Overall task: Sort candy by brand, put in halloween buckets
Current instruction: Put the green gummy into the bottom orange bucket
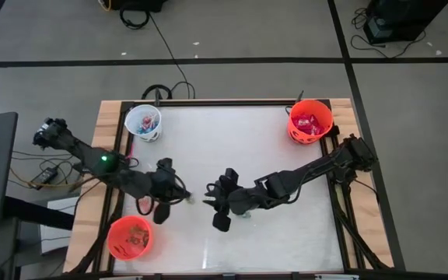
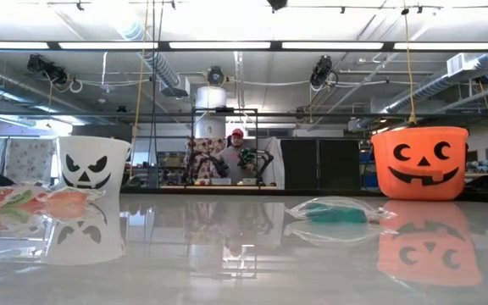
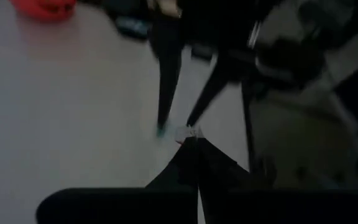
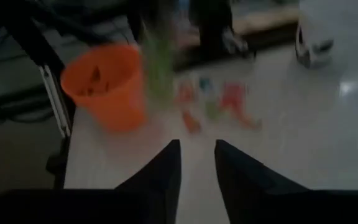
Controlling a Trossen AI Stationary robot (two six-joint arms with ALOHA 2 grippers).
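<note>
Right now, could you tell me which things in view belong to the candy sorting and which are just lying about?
Part of the job:
- white bucket, sweets inside
- orange bucket at the far right corner, red packets inside
- orange bucket near the left arm
- green-wrapped sweet on the table
- left claw, shut
- right claw, open

Just lying about:
- cables on the floor
- person in the room behind

In the low view, the candy [image 2: 25, 203] at nine o'clock is cut off by the picture's edge and blurred. In the right wrist view, the wrapped pieces [image 4: 219, 102] beside the orange bucket [image 4: 107, 84] are smeared; their brands cannot be read. In the left wrist view, the small thing [image 3: 188, 132] at the closed fingers [image 3: 194, 158] is too blurred to name.
</note>
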